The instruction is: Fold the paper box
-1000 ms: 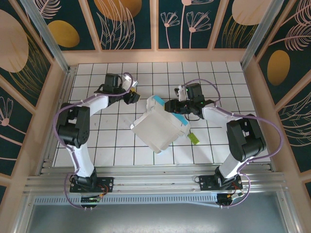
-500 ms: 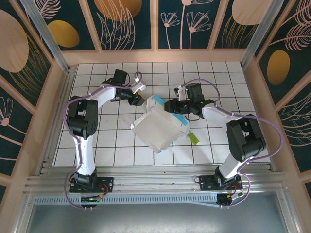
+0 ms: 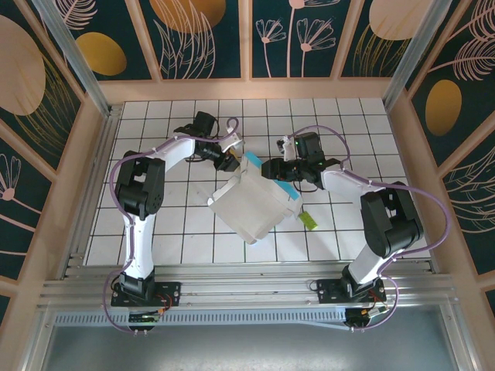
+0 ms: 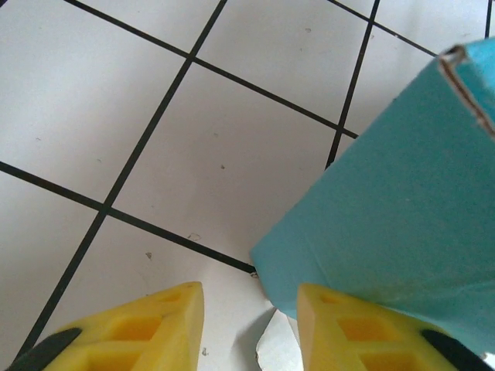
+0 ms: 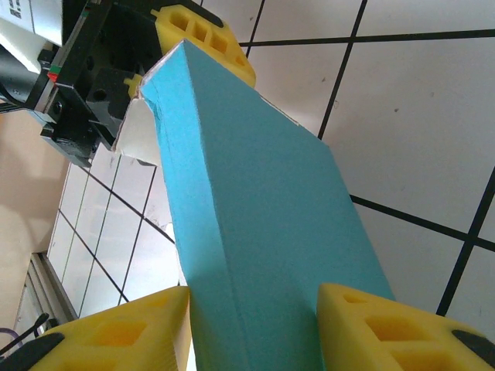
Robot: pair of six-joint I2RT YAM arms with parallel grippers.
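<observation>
The left hand [image 3: 230, 162] is closing in from the desk's left edge, jaws narrowing on nothing yet — the paper box [image 3: 255, 202], mid-desk, is likely nearing a grip. The right hand [image 3: 271, 170] is part open at its raised teal flap [image 5: 255, 193]

Paper box [image 3: 249, 207] blocks the middle; far tiles [image 3: 325, 112] lie free.

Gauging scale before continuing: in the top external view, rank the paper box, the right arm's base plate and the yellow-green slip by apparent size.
1. paper box
2. right arm's base plate
3. yellow-green slip
The differences are plain; nearness changes nothing.
</observation>
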